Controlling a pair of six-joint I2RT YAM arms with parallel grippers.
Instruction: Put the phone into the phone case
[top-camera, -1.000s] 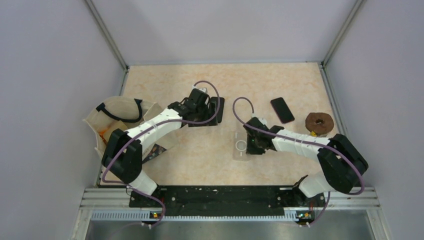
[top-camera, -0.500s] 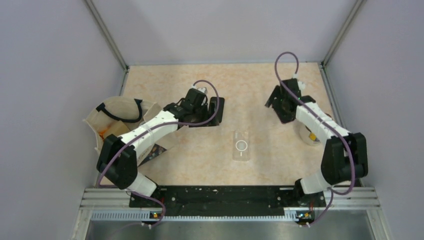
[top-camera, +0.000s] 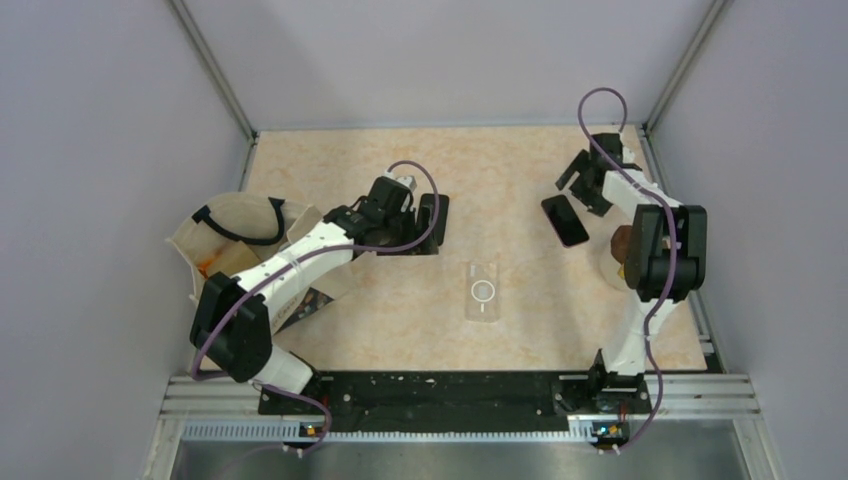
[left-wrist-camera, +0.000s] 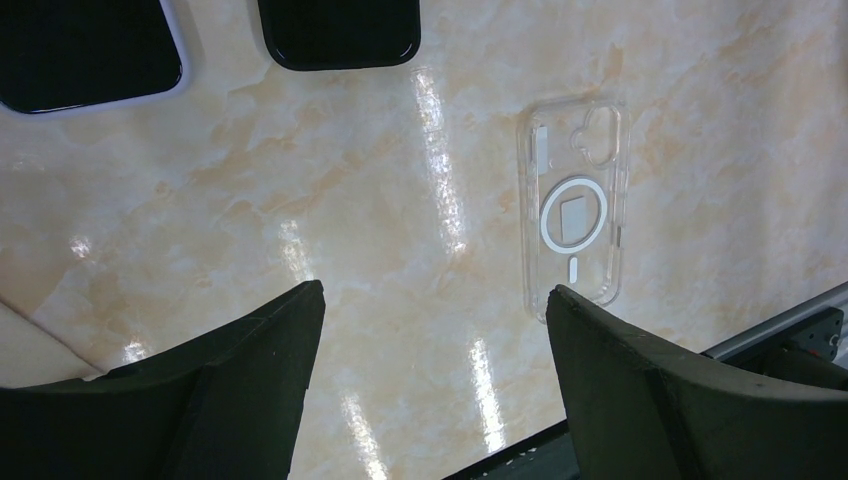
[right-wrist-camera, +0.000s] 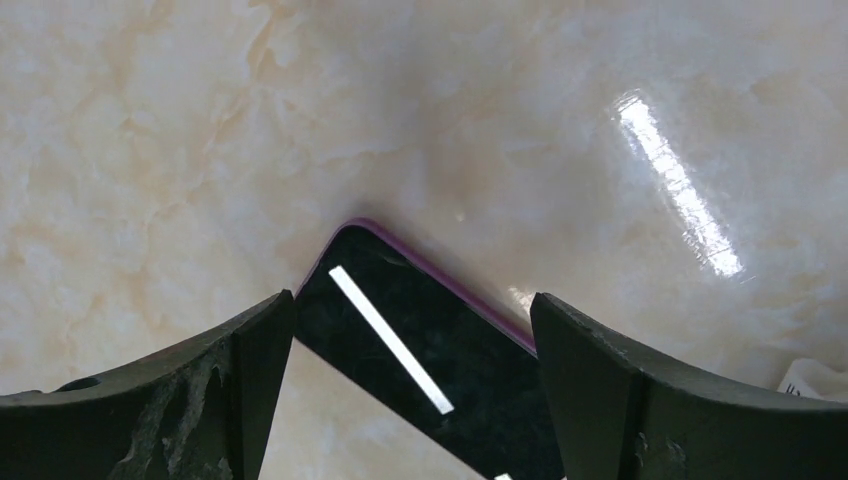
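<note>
The phone (top-camera: 565, 220) is a black slab with a purple edge, lying flat at the back right of the table. My right gripper (top-camera: 590, 187) hovers just behind it, open. In the right wrist view the phone's corner (right-wrist-camera: 430, 360) lies between and below the spread fingertips of that gripper (right-wrist-camera: 412, 300), untouched. The clear phone case (top-camera: 484, 292), with a white ring on it, lies flat mid-table; it also shows in the left wrist view (left-wrist-camera: 572, 210). My left gripper (top-camera: 418, 215) hangs open left of centre, empty (left-wrist-camera: 435, 290).
A beige bag (top-camera: 235, 235) with black handles sits at the left edge. A brown doughnut (top-camera: 622, 240) lies at the right, partly behind the right arm. Two flat black items (left-wrist-camera: 340, 30) (left-wrist-camera: 80, 50) lie beyond the left gripper.
My right gripper opened, left the clear case lying mid-table and swung to the back right, over the phone. The left arm has stayed put.
</note>
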